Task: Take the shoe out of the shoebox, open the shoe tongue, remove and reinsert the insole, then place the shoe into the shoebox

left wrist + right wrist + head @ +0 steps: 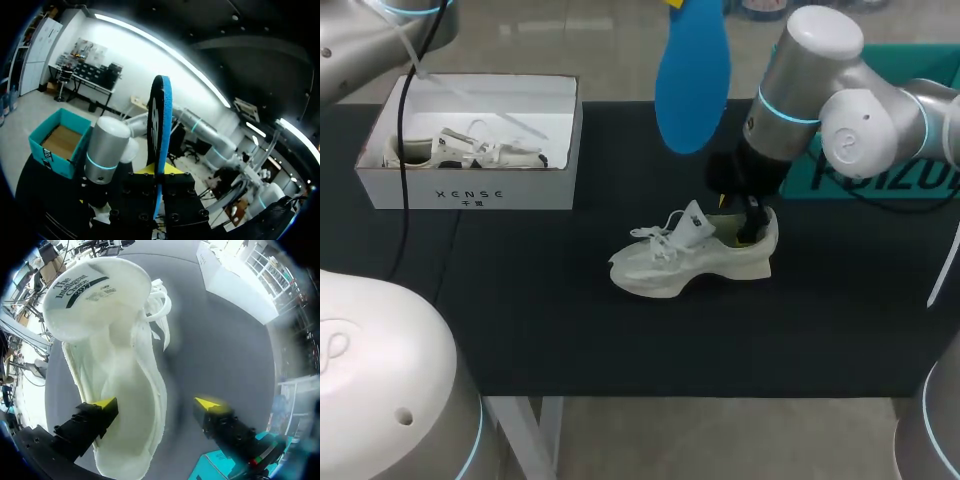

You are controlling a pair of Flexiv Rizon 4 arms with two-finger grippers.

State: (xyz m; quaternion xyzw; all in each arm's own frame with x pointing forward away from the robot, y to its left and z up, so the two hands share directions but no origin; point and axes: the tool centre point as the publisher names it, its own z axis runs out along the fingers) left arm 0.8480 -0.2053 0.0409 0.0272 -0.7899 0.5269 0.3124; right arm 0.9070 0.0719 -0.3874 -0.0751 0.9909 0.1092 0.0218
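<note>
A white shoe [670,265] lies on the black mat [550,300] with its tongue [696,222] pulled up and its toe toward the box. My right gripper [745,225] stands open at the heel. In the right wrist view one fingertip [105,402] sits inside the shoe [125,390] and the other is outside its side wall, over the mat. The blue insole [692,75] hangs high above the table. My left gripper [159,172] is shut on the insole [161,125], seen edge-on between its fingers.
An open white shoebox [470,185] stands at the back left with a second white shoe [460,150] inside. A teal box [880,175] sits behind my right arm at the back right. A black cable [404,180] hangs down over the shoebox.
</note>
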